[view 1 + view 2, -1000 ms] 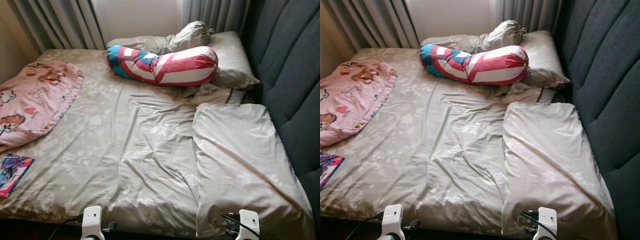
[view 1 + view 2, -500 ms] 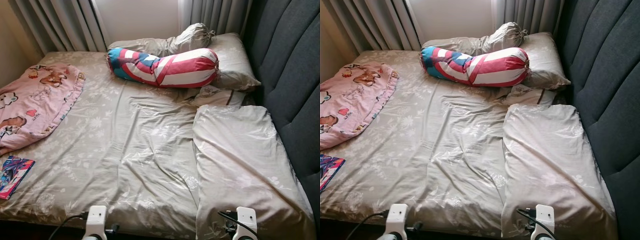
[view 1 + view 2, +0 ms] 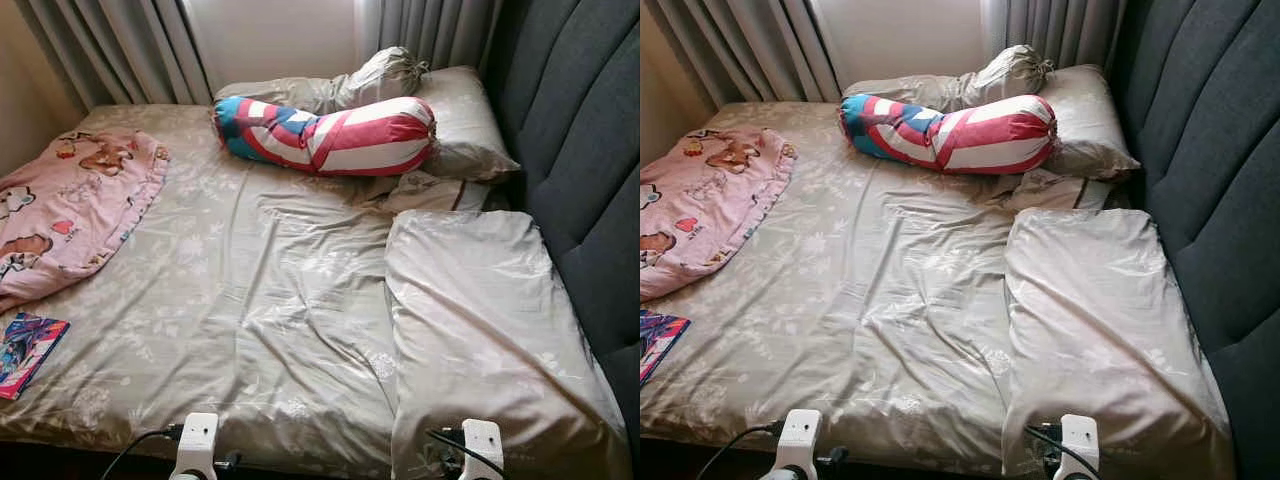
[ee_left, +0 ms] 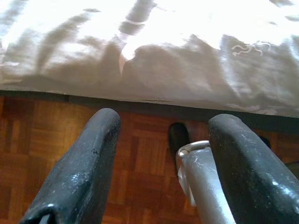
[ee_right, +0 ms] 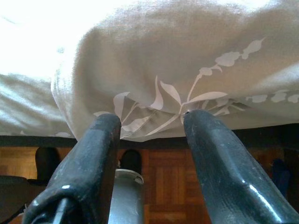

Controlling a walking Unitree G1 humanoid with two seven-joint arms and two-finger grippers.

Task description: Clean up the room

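Both grippers hang low at the frame's bottom edge, left gripper [image 4: 161, 163] and right gripper [image 5: 149, 158] spread open, holding nothing. The near pillow [image 3: 490, 330] lies lower right on the bed [image 3: 250, 300] (pink blanket [image 3: 70, 205] upper left).

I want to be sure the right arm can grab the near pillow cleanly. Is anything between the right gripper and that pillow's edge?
Nothing visible stands between them. The right gripper is open, its fingers right at the hanging corner of the near pillow at the edge of the bed, with bare floor below.
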